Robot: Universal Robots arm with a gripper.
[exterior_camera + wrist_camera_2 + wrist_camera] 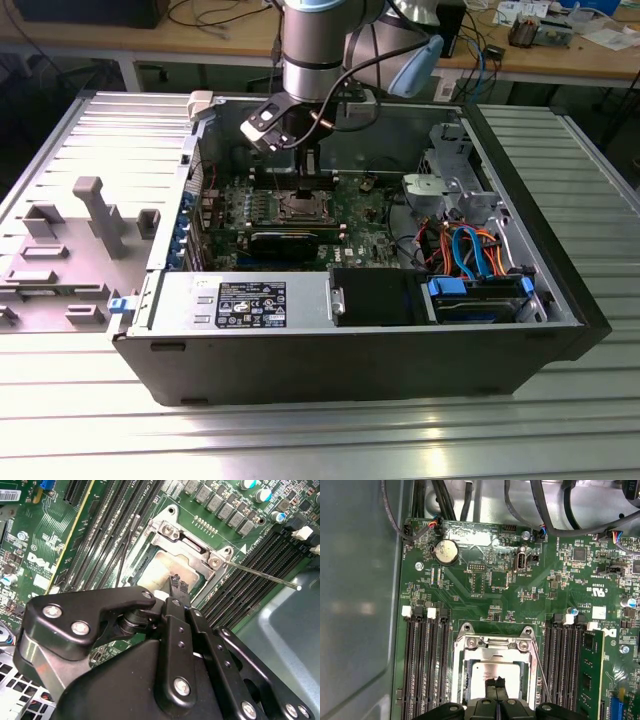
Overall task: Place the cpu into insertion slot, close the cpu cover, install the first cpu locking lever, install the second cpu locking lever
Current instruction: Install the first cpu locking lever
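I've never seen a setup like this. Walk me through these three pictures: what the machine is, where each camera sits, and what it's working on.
The machine is a robot arm with a gripper at its end. The exterior view looks from off the arm at an open computer case lying on a ribbed metal table; the arm reaches down into it. Both wrist views come from cameras riding on the arm, looking past the gripper at the green circuit board. There the cpu, a pale silver chip, lies in the insertion slot. The gripper's tips are shut together right over the chip, holding nothing I can see. A thin metal lever sticks out beside the slot.
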